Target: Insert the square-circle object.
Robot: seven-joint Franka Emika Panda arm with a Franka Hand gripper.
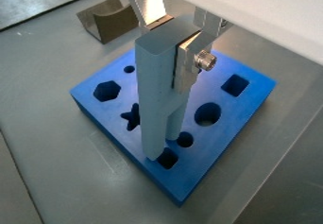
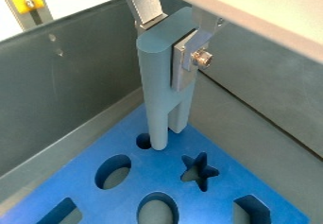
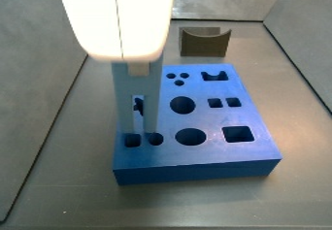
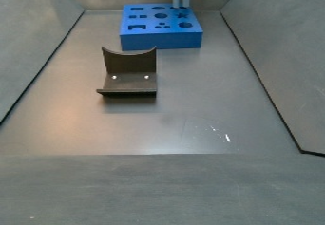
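The end effector [image 1: 184, 41] grips the top of the bar [image 1: 161, 95], which stands upright on the blue board [image 1: 240, 110] near the desk's [image 4: 165, 124] far edge. Its stubs are not yet in the board's holes; any tilt or twist while pressing could jam them or drag the board.

Square-circle object [image 1: 159, 95]: slim pale grey-blue bar, upright.
Gripper [image 1: 179, 41] clamps its upper end; two lower stubs sit at holes in blue board [image 1: 113, 114], near its edge.
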